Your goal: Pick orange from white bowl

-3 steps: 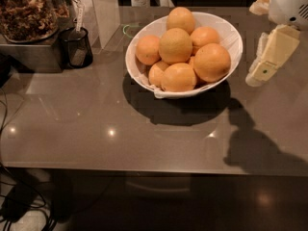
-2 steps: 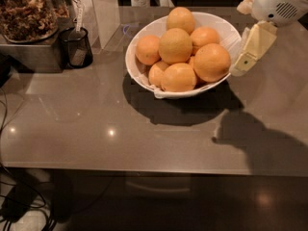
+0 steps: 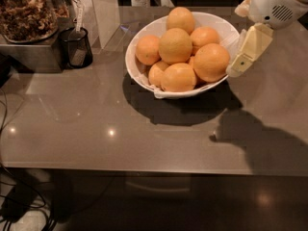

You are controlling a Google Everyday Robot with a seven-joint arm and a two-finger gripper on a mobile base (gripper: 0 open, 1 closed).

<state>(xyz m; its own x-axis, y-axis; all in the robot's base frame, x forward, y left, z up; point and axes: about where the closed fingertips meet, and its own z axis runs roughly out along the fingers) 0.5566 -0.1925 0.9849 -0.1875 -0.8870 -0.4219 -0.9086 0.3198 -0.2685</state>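
Note:
A white bowl stands on the grey table at the centre back and holds several oranges in a heap. The biggest orange lies at the bowl's right side; another large one sits on top of the heap. My gripper, cream and white, hangs at the upper right, just outside the bowl's right rim and next to the biggest orange. It holds nothing that I can see. Its shadow falls on the table to the right of the bowl.
A small dark cup with a utensil stands at the back left, next to a metal box bearing a container of brown dried stuff. A white upright panel is behind. Cables lie below the table's front edge.
My gripper has moved left and down from the right edge of the view and now hangs by the bowl's right rim. The bowl and oranges have not moved.

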